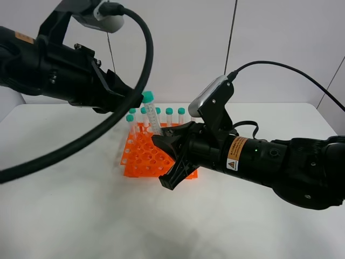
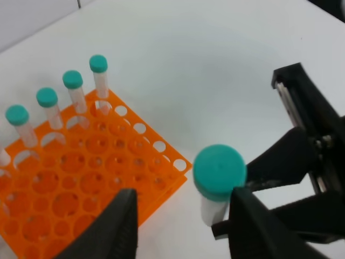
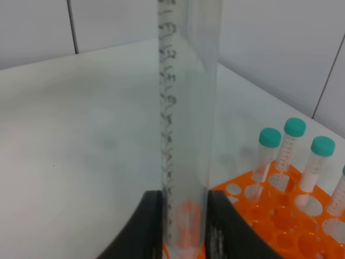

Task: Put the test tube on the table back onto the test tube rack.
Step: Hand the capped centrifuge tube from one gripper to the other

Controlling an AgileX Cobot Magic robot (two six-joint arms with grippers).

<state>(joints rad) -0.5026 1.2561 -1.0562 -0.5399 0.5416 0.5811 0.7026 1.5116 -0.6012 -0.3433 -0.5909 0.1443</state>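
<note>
Left gripper (image 2: pixel 183 216): jaws part open around the tube's cap, not touching it as far as I can see. Tube (image 1: pixel 152 116): off the table (image 1: pixel 81 216), near upright with a slight tilt, cap up, clamped by its lower body. Rack (image 1: pixel 141 156): sits mid-table, a row of capped tubes (image 1: pixel 169 114) along its far edge, most holes free. In the left wrist view the tube's lower end looks to be beside the rack's corner rather than over a hole; the high view can't settle it. Right gripper (image 3: pixel 184 211): closed on the tube, one finger on each side of the clear wall. Status, my read: pickup done, tube at the rack. Left to do: line up over a free hole, lower it in, release. Insertion not started.
</note>
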